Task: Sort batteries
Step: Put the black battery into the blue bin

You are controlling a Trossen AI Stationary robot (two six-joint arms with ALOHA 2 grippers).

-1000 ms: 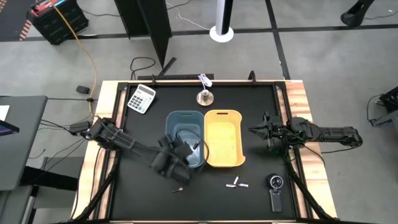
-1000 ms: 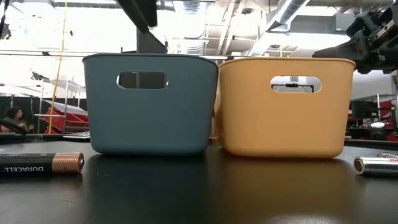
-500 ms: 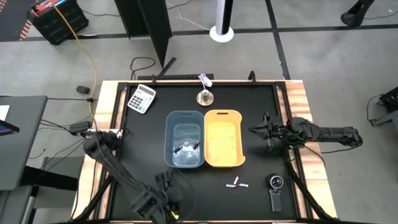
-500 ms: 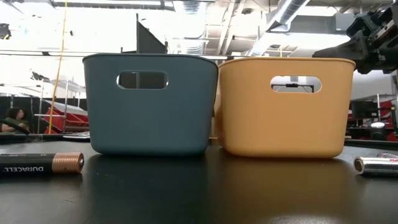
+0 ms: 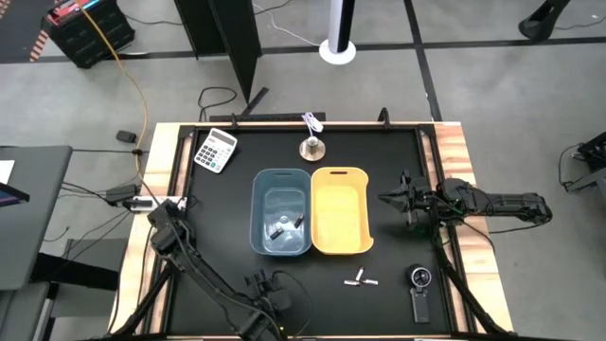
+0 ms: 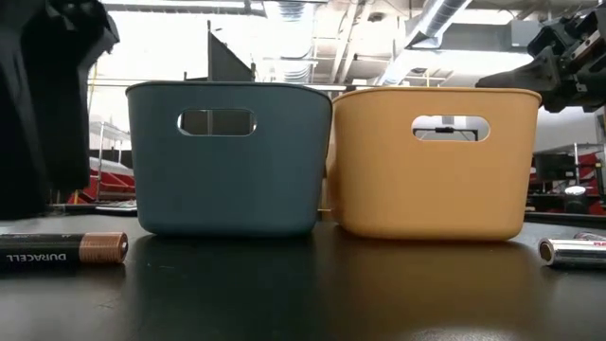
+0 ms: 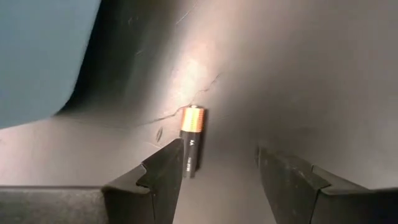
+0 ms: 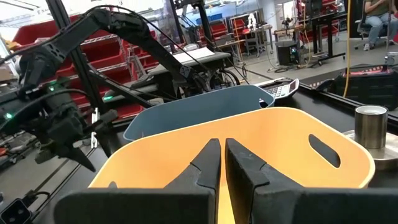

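A copper-tipped black battery [image 7: 190, 141] was seen lying on the dark table [image 7: 298, 74], just beside one spread finger [image 7: 163, 174] of the left gripper [image 7: 217, 171].

Blue bin [image 5: 281, 212], yellow bin [image 5: 339, 210], black-copper battery [image 7: 190, 141].

Black table [image 5: 218, 204], wooden strips down both sides. At its middle a blue bin [image 5: 281, 211] and a yellow bin [image 5: 340, 210] stand side by side, touching. Behind them sit a calculator [image 5: 215, 150] and a small metal cylinder [image 5: 310, 147]. Near the front, three pale batteries [image 5: 361, 280] lie together, a round-dialled gadget [image 5: 419, 289] to their right, and one copper-tipped battery [image 6: 62, 248] lies at front left.
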